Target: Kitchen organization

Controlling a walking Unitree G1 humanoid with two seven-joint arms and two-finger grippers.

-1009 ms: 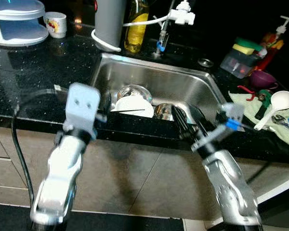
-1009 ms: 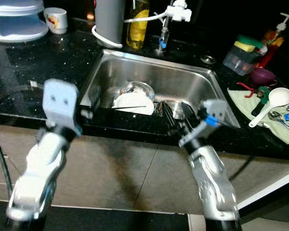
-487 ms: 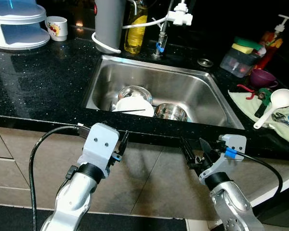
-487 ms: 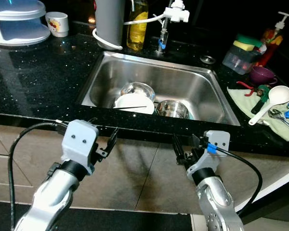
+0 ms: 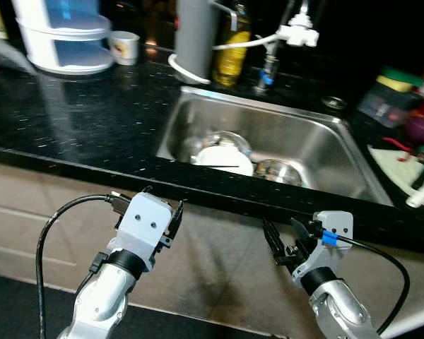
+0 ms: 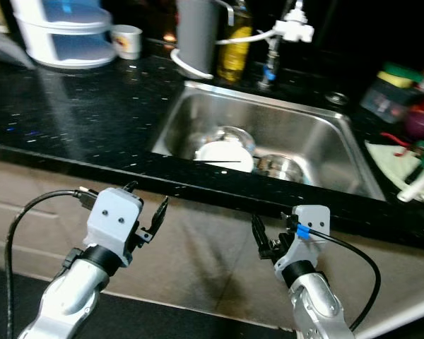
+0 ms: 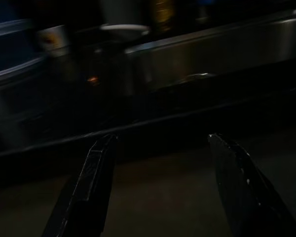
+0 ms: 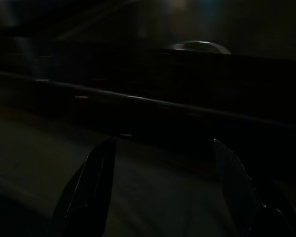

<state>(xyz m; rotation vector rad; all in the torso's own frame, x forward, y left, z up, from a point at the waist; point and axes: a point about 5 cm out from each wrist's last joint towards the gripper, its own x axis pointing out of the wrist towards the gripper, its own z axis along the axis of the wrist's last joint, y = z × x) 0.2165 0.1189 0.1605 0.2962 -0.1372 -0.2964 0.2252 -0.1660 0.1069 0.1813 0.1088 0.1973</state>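
A steel sink (image 5: 297,127) is set into the black counter (image 5: 78,120). In it lie a white plate (image 5: 226,157), a glass bowl (image 5: 225,138) behind it and a steel bowl (image 5: 279,169) to the right. Both grippers hang below the counter's front edge, before the cabinet fronts. My left gripper (image 5: 164,196) is open and holds nothing, under the sink's left corner. My right gripper (image 5: 279,224) is open too, under the sink's right half. The dark left wrist view has spread fingers (image 7: 96,173) facing the counter edge. In the right wrist view, the fingers (image 8: 93,173) are likewise spread.
At the back of the counter stand a white and blue tiered container (image 5: 63,35), a mug (image 5: 127,46), a grey cylinder (image 5: 196,35), a yellow bottle (image 5: 231,49) and the faucet (image 5: 297,35). A cloth (image 5: 410,159) with utensils lies at the right.
Both arms came down from the sink's front rim to below the counter edge, fingers still spread. The camera has since turned left, so the scene sits further right.
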